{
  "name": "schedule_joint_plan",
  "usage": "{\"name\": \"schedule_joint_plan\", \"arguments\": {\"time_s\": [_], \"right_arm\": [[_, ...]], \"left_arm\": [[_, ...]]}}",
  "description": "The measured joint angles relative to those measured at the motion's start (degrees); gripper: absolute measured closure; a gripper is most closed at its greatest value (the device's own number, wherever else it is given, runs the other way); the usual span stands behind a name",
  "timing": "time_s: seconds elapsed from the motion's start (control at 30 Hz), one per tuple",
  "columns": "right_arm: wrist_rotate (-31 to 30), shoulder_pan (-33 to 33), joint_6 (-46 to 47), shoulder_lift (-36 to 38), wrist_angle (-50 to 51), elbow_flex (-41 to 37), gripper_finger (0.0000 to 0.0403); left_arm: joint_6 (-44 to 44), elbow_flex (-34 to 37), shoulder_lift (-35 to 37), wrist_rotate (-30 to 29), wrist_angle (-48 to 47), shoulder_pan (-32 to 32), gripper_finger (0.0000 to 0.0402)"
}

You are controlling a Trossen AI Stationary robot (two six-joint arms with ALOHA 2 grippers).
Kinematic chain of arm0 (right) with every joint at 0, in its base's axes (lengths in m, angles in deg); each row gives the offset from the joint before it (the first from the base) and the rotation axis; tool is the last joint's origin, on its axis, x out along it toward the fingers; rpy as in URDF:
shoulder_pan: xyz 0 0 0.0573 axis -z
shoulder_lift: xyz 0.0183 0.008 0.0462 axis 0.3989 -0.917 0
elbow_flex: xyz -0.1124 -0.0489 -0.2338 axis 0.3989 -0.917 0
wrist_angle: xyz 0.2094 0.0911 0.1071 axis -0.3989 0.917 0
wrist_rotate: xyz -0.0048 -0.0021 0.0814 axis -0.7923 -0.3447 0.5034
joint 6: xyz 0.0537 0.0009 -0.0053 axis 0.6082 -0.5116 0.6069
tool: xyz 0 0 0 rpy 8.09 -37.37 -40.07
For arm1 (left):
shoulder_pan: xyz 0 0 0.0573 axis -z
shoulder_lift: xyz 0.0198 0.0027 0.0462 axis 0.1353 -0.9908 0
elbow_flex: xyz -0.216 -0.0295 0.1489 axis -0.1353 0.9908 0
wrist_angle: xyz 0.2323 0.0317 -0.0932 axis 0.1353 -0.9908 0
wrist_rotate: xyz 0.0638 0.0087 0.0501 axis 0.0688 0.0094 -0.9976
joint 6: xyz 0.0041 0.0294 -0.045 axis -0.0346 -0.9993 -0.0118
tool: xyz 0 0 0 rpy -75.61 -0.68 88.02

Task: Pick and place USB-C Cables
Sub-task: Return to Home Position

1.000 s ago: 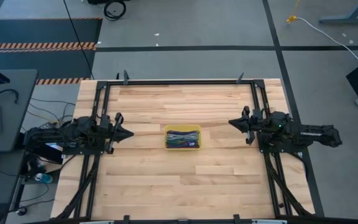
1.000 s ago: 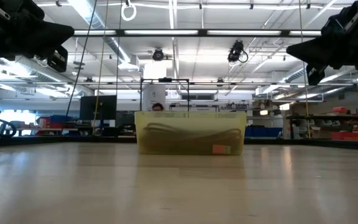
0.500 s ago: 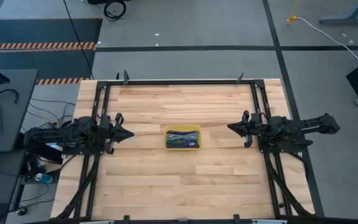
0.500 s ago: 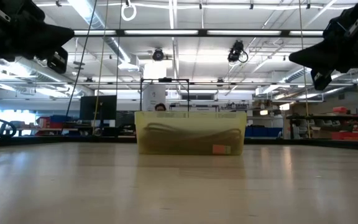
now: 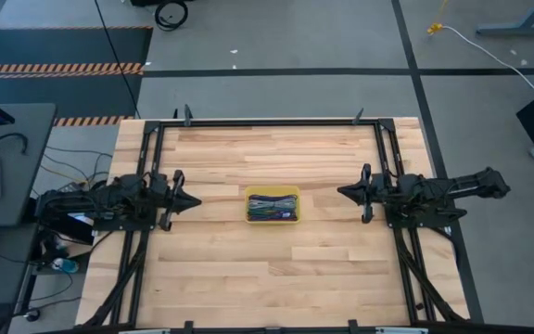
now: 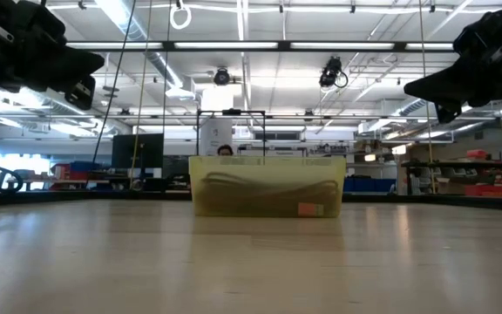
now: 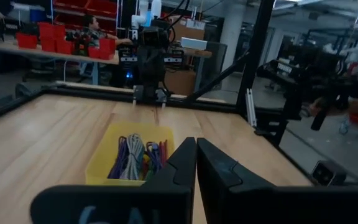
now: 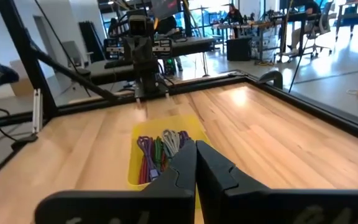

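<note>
Midtable, far from left gripper (image 5: pixel 194 199), right gripper (image 5: pixel 342 192): cables (image 5: pixel 273 208) in tray (image 5: pixel 247 206)

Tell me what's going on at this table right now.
Nothing is being handled at this moment. The USB-C cables, purple, green, grey and maroon, lie bundled together inside the yellow bin at the middle of the wooden table. The left gripper and the right gripper hang above the table on either side of the bin, both pointing toward it, shut and empty. The cables look unsorted.
</note>
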Motion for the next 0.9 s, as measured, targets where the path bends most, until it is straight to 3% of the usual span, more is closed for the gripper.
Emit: {"name": "schedule_joint_plan", "arguments": {"time_s": [0.2, 0.9], "right_arm": [[0.48, 0.00, -0.99, -0.02, 0.00, 0.00, 0.0395], [0.63, 0.00, -0.97, -0.02, 0.02, 0.00, 0.0395]], "left_arm": [[-3.64, 0.00, 0.00, -0.07, -0.24, 0.00, 0.0381], [-3.57, 0.00, 0.00, -0.07, -0.50, 0.00, 0.0381]]}}
